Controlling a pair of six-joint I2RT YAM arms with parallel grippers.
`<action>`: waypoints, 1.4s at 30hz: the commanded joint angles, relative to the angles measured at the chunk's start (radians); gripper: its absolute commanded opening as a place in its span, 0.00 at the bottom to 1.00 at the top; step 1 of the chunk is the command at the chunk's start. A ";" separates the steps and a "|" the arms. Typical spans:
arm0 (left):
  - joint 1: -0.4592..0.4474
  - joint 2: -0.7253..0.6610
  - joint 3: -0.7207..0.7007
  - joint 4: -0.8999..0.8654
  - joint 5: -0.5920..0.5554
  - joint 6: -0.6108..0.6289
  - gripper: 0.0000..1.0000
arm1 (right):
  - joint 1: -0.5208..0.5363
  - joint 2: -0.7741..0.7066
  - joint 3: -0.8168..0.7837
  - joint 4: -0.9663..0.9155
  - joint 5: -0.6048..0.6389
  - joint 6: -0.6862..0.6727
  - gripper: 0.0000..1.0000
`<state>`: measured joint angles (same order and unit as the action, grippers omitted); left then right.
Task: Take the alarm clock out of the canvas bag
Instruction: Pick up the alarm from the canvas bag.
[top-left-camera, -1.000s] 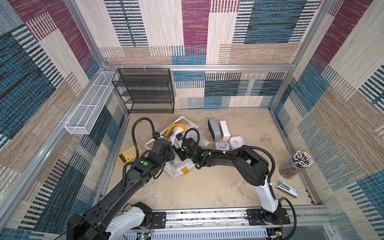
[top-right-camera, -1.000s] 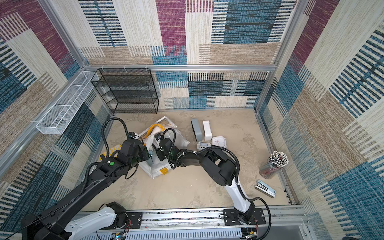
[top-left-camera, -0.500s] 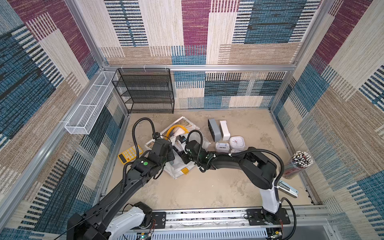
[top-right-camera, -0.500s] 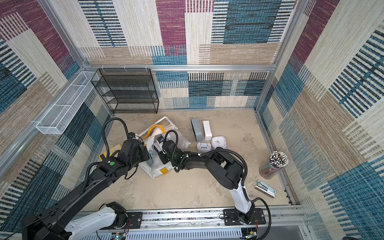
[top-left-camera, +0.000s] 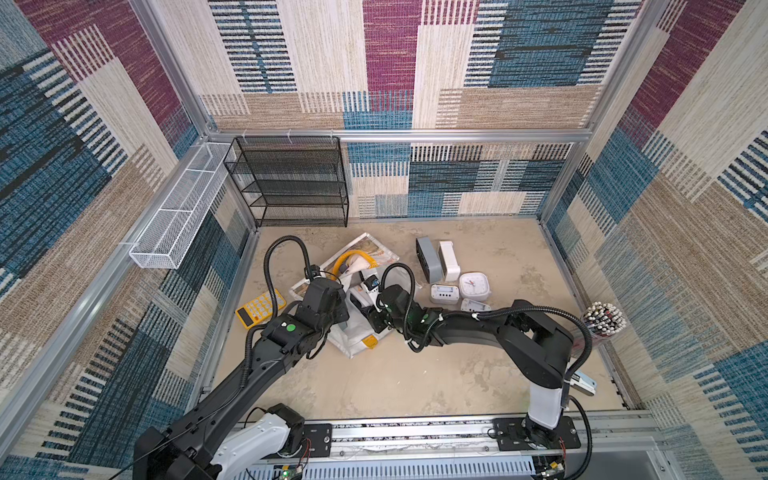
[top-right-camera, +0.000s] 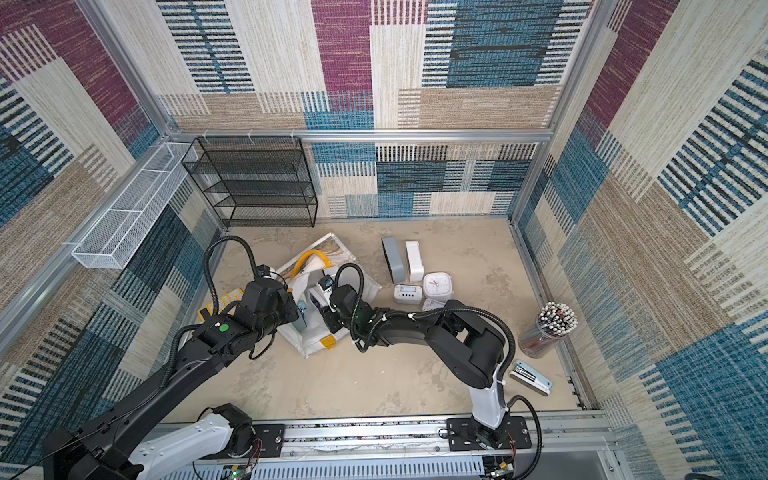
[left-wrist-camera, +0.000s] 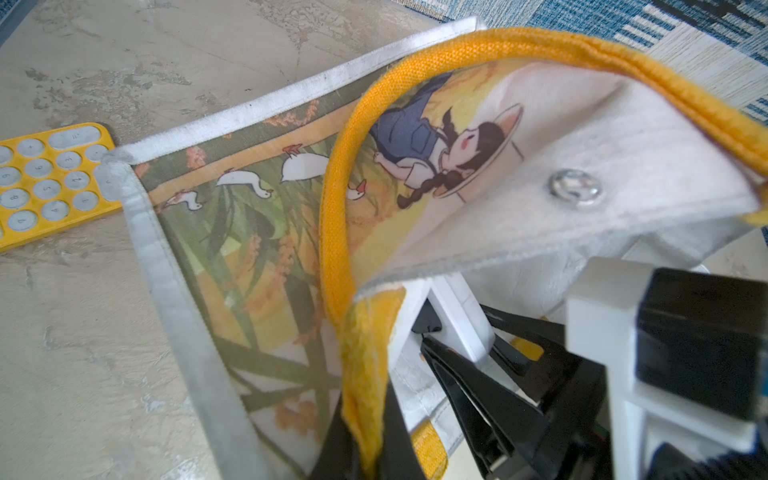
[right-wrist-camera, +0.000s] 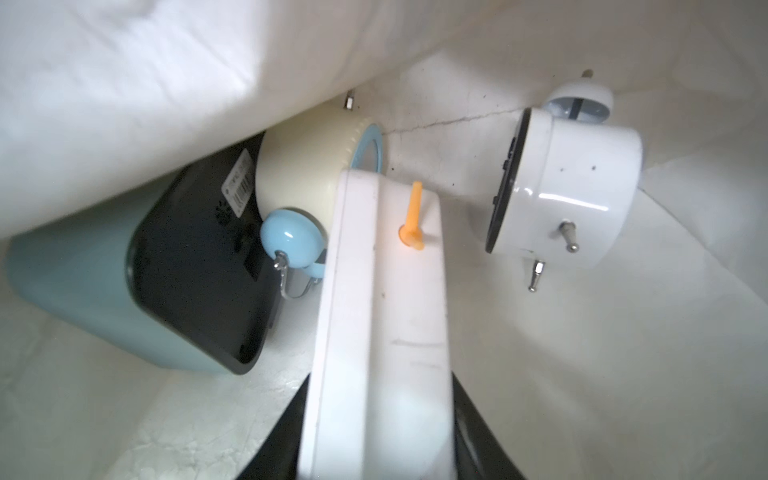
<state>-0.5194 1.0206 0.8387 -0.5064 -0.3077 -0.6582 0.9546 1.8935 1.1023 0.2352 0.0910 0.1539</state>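
**Inside the canvas bag (top-left-camera: 351, 343): grip made, pull-out next**

Within the bag, which lies slumped on the counter (top-left-camera: 415, 374) between the two arms, the right hand (top-left-camera: 371, 316) is clamped on a flat white alarm clock (right-wrist-camera: 382, 291) with an orange tab. The step in hand looks like the extraction itself. The left hand (left-wrist-camera: 365, 432) is pinched shut on the yellow patch at the bag's rim, propping the mouth open. The right forearm lies nearly level, its wrist buried in the opening. Next, I judge, comes a straight withdrawal through the mouth. It should clear the teal clock (right-wrist-camera: 75, 282), cream bell clock (right-wrist-camera: 299, 166) and round white clock (right-wrist-camera: 582, 187) nearby, without snagging fabric.
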 joint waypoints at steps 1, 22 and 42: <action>0.000 -0.001 -0.003 -0.026 -0.020 -0.013 0.00 | 0.007 -0.036 -0.021 0.045 0.019 0.015 0.26; 0.001 0.000 -0.003 -0.033 -0.018 -0.015 0.00 | 0.013 -0.284 -0.255 0.120 0.047 0.009 0.26; 0.000 0.007 -0.002 -0.031 -0.015 -0.012 0.00 | 0.013 -0.535 -0.569 0.285 0.116 -0.028 0.25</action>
<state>-0.5198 1.0264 0.8356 -0.5121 -0.3077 -0.6582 0.9665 1.3792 0.5488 0.4484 0.1745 0.1402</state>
